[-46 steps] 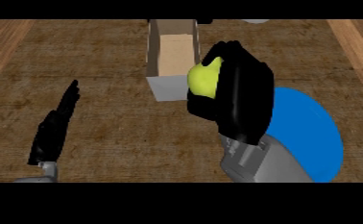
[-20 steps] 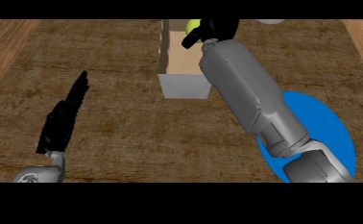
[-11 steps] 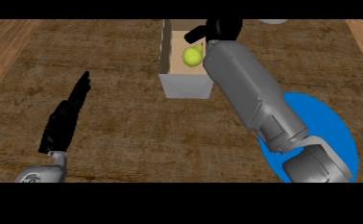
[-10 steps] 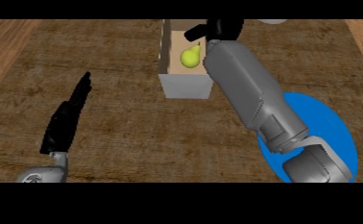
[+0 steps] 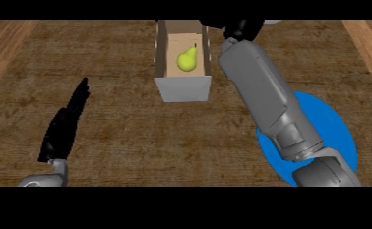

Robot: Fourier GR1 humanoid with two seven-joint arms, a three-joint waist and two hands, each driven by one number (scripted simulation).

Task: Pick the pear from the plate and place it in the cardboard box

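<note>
Yellow-green pear (image 5: 187, 59) is already sat in the cardboard box (image 5: 184, 89) (blue plate (image 5: 336, 129) bare); right robot hand (image 5: 243, 28) grip can't be told, left robot hand (image 5: 65, 122) flat, holding nothing.

We see little of the right hand (image 5: 243, 28): the view's top edge cuts it, so we cannot tell how its fingers stand. Our right forearm (image 5: 263, 90) covers part of the blue plate (image 5: 330, 129). The cardboard box (image 5: 183, 88) has its far end cut by the same edge.
</note>
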